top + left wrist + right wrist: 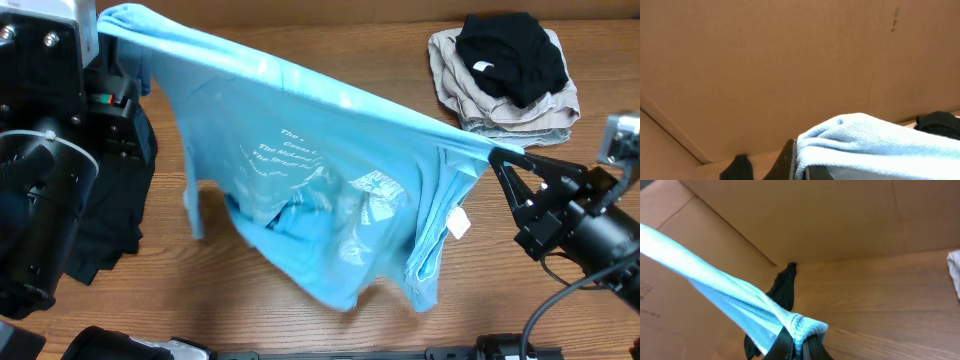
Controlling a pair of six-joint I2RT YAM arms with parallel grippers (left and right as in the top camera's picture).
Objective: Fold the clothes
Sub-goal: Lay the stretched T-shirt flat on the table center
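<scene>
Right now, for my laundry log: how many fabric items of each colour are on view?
Light blue T-shirt: 1
Black garments: 2, the second far left
Beige pile: 1, layers uncountable
Total: 4

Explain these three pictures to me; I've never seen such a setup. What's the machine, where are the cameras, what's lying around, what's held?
This is a robot with two arms, each ending in a two-finger gripper. One picture looks down from above the brown wooden table; the other two come from a camera on each wrist. The left gripper and the right gripper are each shut on an edge of a light blue short-sleeved T-shirt with white lettering, holding it stretched above the table. Lying there: a crumpled black garment on a beige garment, and dark cloth near the left arm.
</scene>
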